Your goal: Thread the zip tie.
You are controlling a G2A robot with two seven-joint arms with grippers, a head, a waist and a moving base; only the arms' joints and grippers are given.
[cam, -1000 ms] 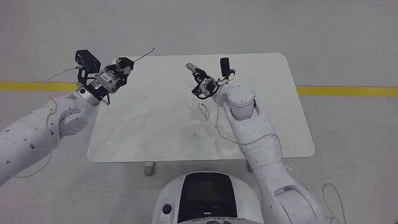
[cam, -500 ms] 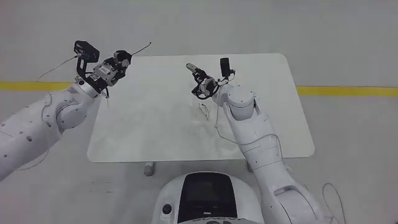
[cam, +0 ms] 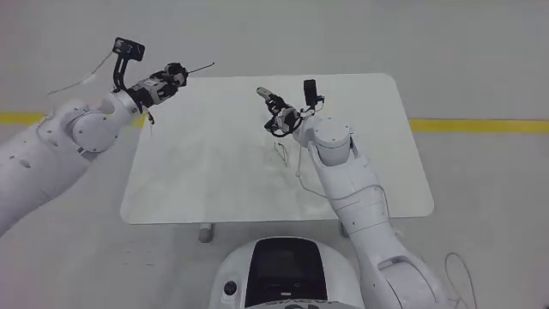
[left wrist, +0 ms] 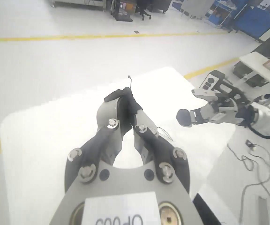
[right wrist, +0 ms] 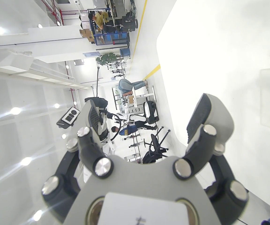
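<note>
Pinching the zip tie point(cam: 199, 69) at the upper left of the top view, the left gripper point(cam: 174, 75) aims its thin free end rightward over the table point(cam: 223, 172) toward the right gripper point(cam: 273, 105), spread wide at frame centre, well apart.

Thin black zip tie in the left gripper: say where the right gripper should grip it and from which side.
Probably the free end of the thin black zip tie, jutting past the shut left gripper toward the white table. Bring the open right gripper in from there.
</note>
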